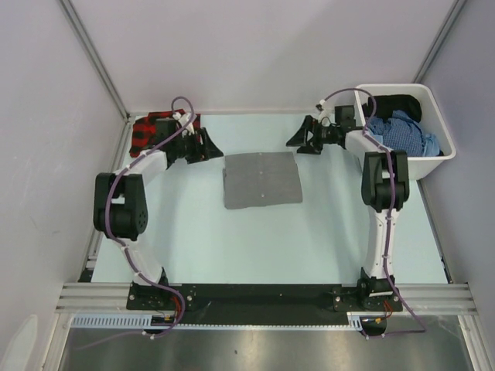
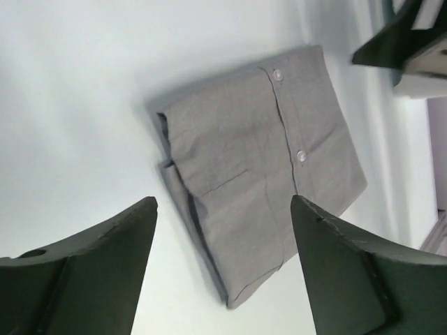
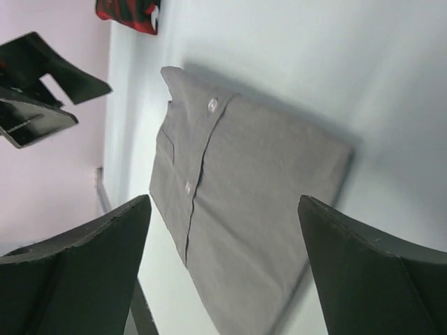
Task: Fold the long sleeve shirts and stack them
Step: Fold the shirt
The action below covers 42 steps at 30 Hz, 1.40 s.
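The grey shirt point(image 1: 261, 179) lies folded into a flat rectangle at the table's middle, button placket up; it shows in the left wrist view point(image 2: 262, 160) and the right wrist view point(image 3: 237, 209). The red-and-black plaid shirt point(image 1: 151, 131) lies folded at the far left corner, partly hidden by my left arm; a corner of it shows in the right wrist view point(image 3: 126, 14). My left gripper point(image 1: 214, 147) is open and empty, left of the grey shirt point(image 2: 223, 209). My right gripper point(image 1: 299, 140) is open and empty, off the shirt's far right corner point(image 3: 223, 206).
A white bin point(image 1: 433, 158) stands at the far right with blue and black clothes point(image 1: 402, 127) in it. Pale walls close in the table's back and sides. A metal rail point(image 1: 263, 297) runs along the near edge at the arm bases.
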Motion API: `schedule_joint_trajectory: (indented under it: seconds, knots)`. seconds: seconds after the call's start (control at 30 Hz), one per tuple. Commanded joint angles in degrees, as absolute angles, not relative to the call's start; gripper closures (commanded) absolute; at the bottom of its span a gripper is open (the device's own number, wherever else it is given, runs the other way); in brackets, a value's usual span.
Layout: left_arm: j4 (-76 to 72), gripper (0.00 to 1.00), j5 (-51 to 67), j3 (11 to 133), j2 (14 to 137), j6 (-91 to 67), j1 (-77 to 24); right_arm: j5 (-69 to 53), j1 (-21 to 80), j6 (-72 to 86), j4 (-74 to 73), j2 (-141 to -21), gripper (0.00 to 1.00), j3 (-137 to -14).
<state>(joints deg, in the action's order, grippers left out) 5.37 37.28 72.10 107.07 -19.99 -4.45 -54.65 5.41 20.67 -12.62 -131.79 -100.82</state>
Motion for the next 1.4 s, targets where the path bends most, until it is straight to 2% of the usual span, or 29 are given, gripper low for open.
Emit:
schedule_joint_trajectory:
  seconds: [0.0, 0.13, 0.43, 0.6, 0.67, 0.83, 0.97, 1.13, 1.2, 1.37]
  knots:
    - [15.5, 0.25, 35.9, 70.9, 105.8, -12.3, -4.8, -48.2, 3.1, 12.6, -19.6, -122.5, 0.11, -93.5]
    - [15.0, 0.37, 37.7, 70.8, 108.9, -13.0, -5.0, -44.9, 2.9, 9.9, -20.5, -121.8, 0.2, -90.2]
    - [15.9, 0.37, 37.9, 74.5, 116.0, -13.6, -5.6, -43.9, 2.9, 8.3, -20.6, -130.5, 0.39, -95.0]
    - [15.6, 0.32, 38.7, 74.3, 116.8, -13.4, -5.6, -44.6, 3.3, 7.6, -22.1, -132.3, 0.43, -96.8]
    - [15.1, 0.3, 40.9, 73.5, 116.4, -14.3, -5.3, -44.5, 3.4, 6.1, -24.4, -131.1, 0.4, -96.8]
    - [5.5, 0.28, 45.2, 65.3, 109.1, -18.9, -2.6, -40.3, 4.0, -4.4, -25.4, -119.4, 0.38, -92.5]
    - [6.2, 0.29, 45.0, 61.1, 105.7, -18.8, -1.6, -36.8, 11.4, -15.0, -27.1, -112.2, 0.39, -92.1]
    - [1.3, 0.32, 45.7, 56.6, 101.3, -22.3, -0.2, -32.0, 23.4, -21.3, -26.3, -110.1, 0.43, -90.4]
    - [0.9, 0.32, 45.5, 55.7, 100.1, -22.9, 3.5, -30.6, 29.7, -24.9, -25.0, -110.2, 0.44, -90.0]
    - [3.1, 0.25, 46.1, 53.9, 95.6, -23.0, 8.4, -27.8, 40.8, -29.8, -19.7, -111.9, 0.48, -88.8]
